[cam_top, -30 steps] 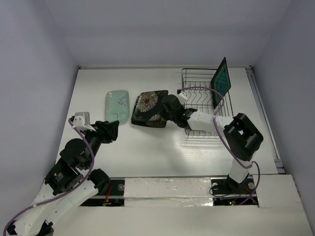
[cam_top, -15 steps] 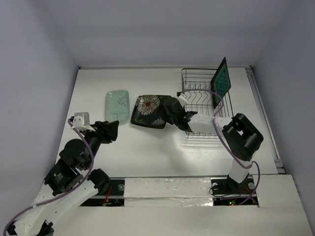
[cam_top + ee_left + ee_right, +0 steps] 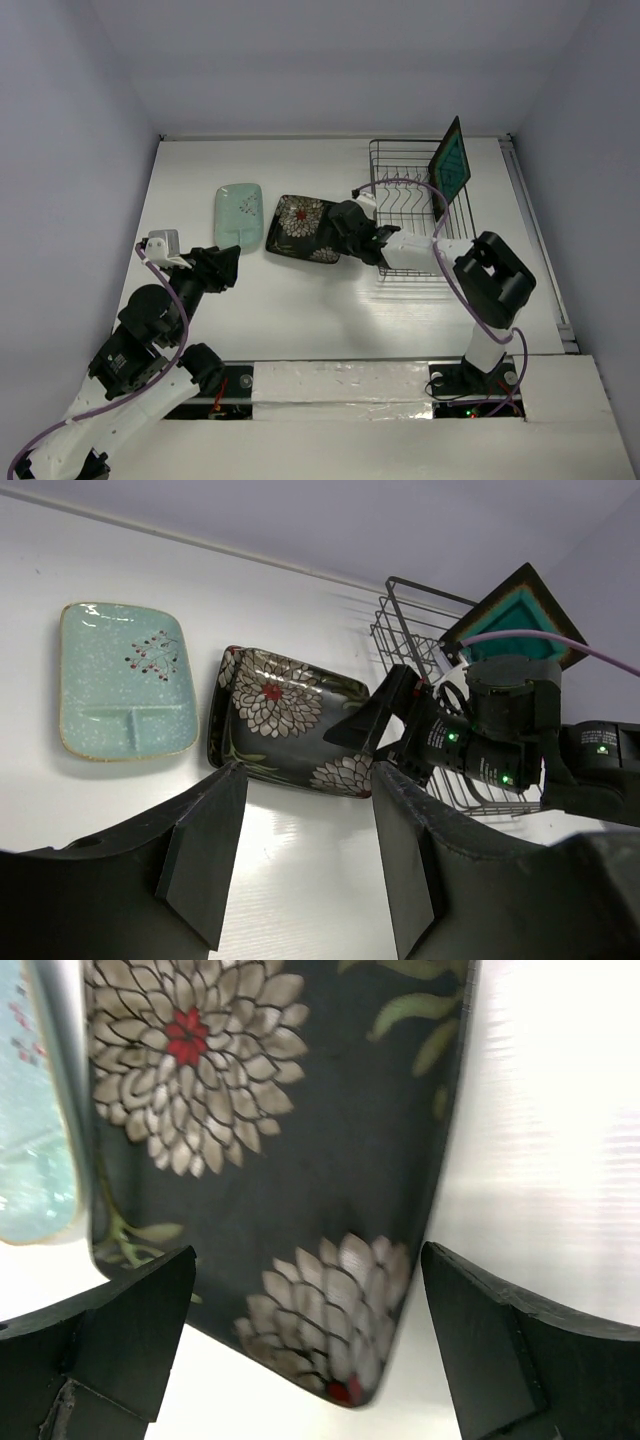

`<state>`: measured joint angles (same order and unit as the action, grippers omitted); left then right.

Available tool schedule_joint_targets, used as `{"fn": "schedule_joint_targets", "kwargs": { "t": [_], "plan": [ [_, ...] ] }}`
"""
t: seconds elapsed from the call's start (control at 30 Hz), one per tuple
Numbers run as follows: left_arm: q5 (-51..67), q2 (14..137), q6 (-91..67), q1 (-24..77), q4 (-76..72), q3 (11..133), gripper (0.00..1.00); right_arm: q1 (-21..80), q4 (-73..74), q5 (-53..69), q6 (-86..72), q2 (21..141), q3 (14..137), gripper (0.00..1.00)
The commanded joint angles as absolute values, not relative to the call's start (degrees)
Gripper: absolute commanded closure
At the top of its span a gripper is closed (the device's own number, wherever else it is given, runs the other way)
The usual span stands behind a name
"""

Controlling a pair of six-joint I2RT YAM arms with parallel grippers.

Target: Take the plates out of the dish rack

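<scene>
A: Flower plate (image 3: 303,227) sits lower than before, on the bench (image 3: 300,300), just left of the dish rack (image 3: 402,205). Right claw (image 3: 338,232)?

B: Spread, over that plate's rack-side edge. Left claw (image 3: 300,865) spread, empty, well left of the rack.

Finishes you're seeing: glazed ceramic, bare wire, shiny tabletop.
Flower plate (image 3: 300,1160) and mint plate (image 3: 125,690) look glazed, smooth and glossy; teal plate (image 3: 515,615) has a duller dark rim. Dish rack (image 3: 410,200) is thin metal wire. White table (image 3: 300,880) is smooth and reflective.
</scene>
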<state>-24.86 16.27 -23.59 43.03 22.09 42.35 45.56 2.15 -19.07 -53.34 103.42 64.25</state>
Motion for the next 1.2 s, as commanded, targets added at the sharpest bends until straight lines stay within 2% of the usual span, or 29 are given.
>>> {"fn": "schedule_joint_targets", "kwargs": {
  "t": [0.0,0.17,0.27,0.3,0.33,0.43,0.53,0.67,0.73,0.87,0.93,0.97,1.0,1.03,1.07,1.13,1.17],
  "plan": [
    [-25.0,15.6,-23.7,42.9,20.0,41.9,0.50,45.4,7.6,-21.0,-47.2,99.5,67.7,0.00],
    [-25.0,15.5,-23.6,42.9,20.1,41.9,0.50,46.0,13.3,-16.4,-42.1,97.7,70.3,0.01],
    [-25.0,15.4,-23.7,42.9,20.0,41.9,0.50,46.0,14.0,-12.0,-38.2,95.8,70.1,0.14],
    [-25.0,15.3,-23.6,42.9,20.0,41.9,0.50,46.0,14.1,-8.4,-36.1,94.0,70.0,0.24],
    [-24.9,15.3,-23.7,42.9,20.0,41.9,0.50,46.0,13.5,-6.2,-35.1,92.8,69.8,0.51],
    [-24.8,15.4,-23.7,42.9,20.0,41.9,0.50,46.0,14.4,-3.2,-32.1,86.8,70.0,1.00],
    [-24.4,15.3,-23.6,42.9,19.9,41.9,0.53,45.2,19.0,-7.7,-28.9,82.5,73.6,1.00],
    [-24.3,15.5,-23.4,42.9,19.7,41.8,0.70,41.1,26.7,-12.6,-24.8,79.4,80.9,1.00],
    [-24.4,15.6,-23.4,42.9,19.8,41.8,0.74,38.2,30.8,-16.4,-22.3,78.7,83.9,1.00],
    [-25.0,17.2,-23.6,42.9,20.3,42.1,0.88,26.2,35.2,-17.3,-18.2,77.6,90.8,1.00],
    [-25.0,17.8,-23.5,42.9,20.3,42.2,0.91,20.6,39.0,-21.9,-15.4,79.5,93.9,1.00],
    [-25.0,18.2,-23.5,42.9,20.4,42.2,0.94,18.9,41.2,-23.2,-14.7,80.9,96.0,0.96],
    [-25.0,18.4,-23.4,42.9,20.3,42.3,0.94,17.7,43.3,-27.5,-14.2,84.1,100.4,0.86],
    [-24.8,18.5,-23.3,42.9,20.4,42.3,0.95,15.4,45.9,-29.9,-12.6,85.7,102.2,0.55],
    [-24.7,18.7,-23.3,42.9,20.3,42.2,0.95,14.2,47.4,-32.0,-11.8,87.3,103.9,0.44],
    [-24.2,18.7,-23.3,42.9,20.1,42.2,0.95,10.8,50.7,-33.8,-10.5,92.0,109.3,0.28],
    [-24.0,18.8,-23.1,42.9,20.0,42.1,0.95,9.8,51.1,-33.1,-9.8,93.3,110.6,0.25]
  ]
}}
